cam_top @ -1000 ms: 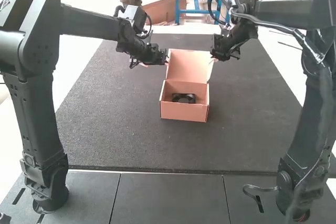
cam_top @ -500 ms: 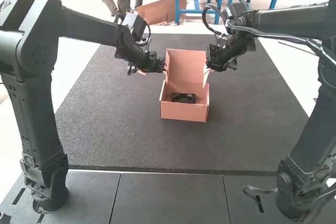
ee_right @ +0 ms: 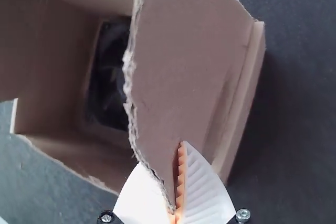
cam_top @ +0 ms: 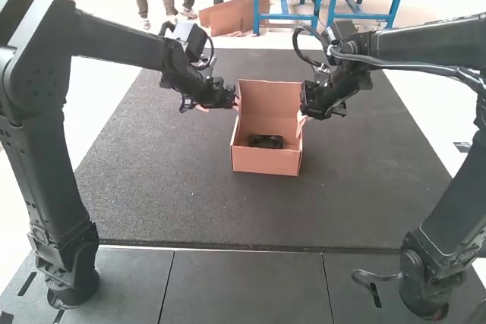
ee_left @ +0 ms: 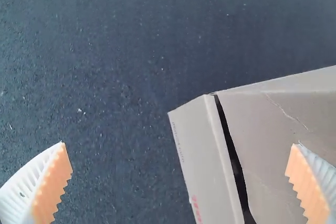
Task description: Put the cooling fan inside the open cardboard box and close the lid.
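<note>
The open cardboard box (cam_top: 266,158) stands mid-mat with its lid (cam_top: 270,99) raised at the back. The black cooling fan (cam_top: 266,141) lies inside on the bottom, and it appears as a dark fan (ee_right: 107,98) in the right wrist view. My left gripper (cam_top: 223,99) is open at the lid's left edge; its orange pads (ee_left: 50,187) stand wide apart with the lid's corner (ee_left: 210,145) between them. My right gripper (cam_top: 307,109) is shut on the lid's right side flap (ee_right: 184,77), its fingers (ee_right: 197,184) pinching the flap's edge.
A dark mat (cam_top: 152,180) covers the table around the box, with free room on every side. Both arms reach in from the sides at lid height.
Both grippers have come lower and nearer the front, and the lid has tipped a little forward over the box. The box and fan have stayed in place.
</note>
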Action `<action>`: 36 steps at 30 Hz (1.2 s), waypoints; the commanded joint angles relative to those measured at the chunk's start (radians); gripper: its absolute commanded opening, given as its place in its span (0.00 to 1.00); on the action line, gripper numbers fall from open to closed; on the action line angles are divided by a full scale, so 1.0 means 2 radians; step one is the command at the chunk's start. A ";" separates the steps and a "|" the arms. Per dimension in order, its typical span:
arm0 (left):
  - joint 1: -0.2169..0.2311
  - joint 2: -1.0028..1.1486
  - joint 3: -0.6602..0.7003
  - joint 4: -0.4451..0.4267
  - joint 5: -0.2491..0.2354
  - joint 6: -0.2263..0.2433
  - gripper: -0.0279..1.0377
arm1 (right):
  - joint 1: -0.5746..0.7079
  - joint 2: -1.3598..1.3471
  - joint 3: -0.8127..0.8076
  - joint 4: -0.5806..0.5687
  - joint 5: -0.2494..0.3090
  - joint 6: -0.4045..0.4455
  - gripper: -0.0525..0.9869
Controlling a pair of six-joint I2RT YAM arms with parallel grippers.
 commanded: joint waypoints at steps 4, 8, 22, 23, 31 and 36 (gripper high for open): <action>-0.007 -0.029 -0.013 0.010 0.020 0.002 0.94 | 0.005 -0.017 -0.027 0.004 0.014 0.005 0.05; -0.008 -0.036 -0.020 0.005 0.018 0.003 0.94 | 0.005 -0.017 -0.043 0.010 0.019 0.004 0.05; 0.000 -0.090 -0.053 -0.016 -0.034 0.025 0.94 | 0.006 -0.031 -0.050 0.018 0.033 -0.006 0.64; -0.001 -0.093 -0.052 -0.012 -0.037 0.025 0.94 | 0.006 -0.036 -0.048 0.017 0.030 -0.004 0.80; -0.011 -0.098 -0.024 0.030 -0.085 0.025 0.94 | -0.004 -0.080 -0.049 0.007 0.017 -0.008 0.94; -0.048 -0.074 0.008 0.029 -0.089 0.025 0.94 | -0.046 -0.116 -0.049 0.010 0.040 -0.017 0.94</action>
